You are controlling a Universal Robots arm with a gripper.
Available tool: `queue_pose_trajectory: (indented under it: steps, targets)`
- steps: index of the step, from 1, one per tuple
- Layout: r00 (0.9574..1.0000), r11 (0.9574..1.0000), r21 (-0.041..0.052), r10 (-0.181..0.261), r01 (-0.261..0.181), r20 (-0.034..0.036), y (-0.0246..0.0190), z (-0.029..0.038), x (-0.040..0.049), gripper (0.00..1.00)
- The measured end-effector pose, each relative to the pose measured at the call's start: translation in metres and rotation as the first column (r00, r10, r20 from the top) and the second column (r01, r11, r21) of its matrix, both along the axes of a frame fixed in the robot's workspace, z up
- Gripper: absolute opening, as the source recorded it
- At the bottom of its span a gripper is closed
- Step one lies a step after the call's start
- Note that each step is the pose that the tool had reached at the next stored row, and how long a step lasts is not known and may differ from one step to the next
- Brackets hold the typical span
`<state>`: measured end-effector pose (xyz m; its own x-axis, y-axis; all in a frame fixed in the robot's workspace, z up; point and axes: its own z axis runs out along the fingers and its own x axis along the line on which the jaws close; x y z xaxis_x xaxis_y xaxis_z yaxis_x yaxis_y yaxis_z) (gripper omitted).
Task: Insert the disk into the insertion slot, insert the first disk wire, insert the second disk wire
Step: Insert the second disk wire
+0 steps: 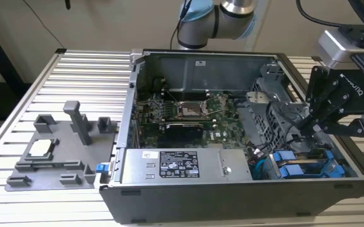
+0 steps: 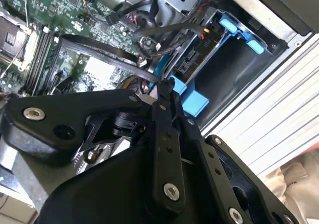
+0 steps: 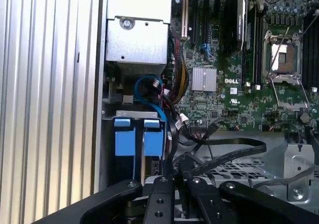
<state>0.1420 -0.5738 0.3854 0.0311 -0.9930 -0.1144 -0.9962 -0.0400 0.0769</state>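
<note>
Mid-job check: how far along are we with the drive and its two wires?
Looks done: both bright blue plastic drive carriers sit side by side in the grey sheet-metal drive cage, so the insertion step seems complete. In hand: the pincer looks closed on a black wire close to those carriers. Left: no wire is visibly plugged into a drive yet, so both wire insertions seem pending.

The computer case has matt dark walls. Inside it, the drive cage is dull grey sheet metal, the power supply bare metal with a paper label. Beside the supply, 2 carriers are glossy blue plastic. The gripper is matt black metal. The table is ribbed, satin aluminium.
</note>
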Motion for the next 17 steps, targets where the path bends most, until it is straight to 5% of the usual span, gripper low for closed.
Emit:
queue_pose_trajectory:
  steps: [3,8,17]
  targets:
    - [1.0,1.0,0.0089,0.0,0.0,-0.0012,-0.0061,-0.0004,0.0029,0.16]
    - [1.0,0.9992,0.0407,0.0,0.0,-0.0011,-0.0143,-0.0023,0.0042,0.16]
    - [1.0,0.9991,0.0412,0.0,0.0,-0.0002,-0.0144,-0.0045,0.0044,0.16]
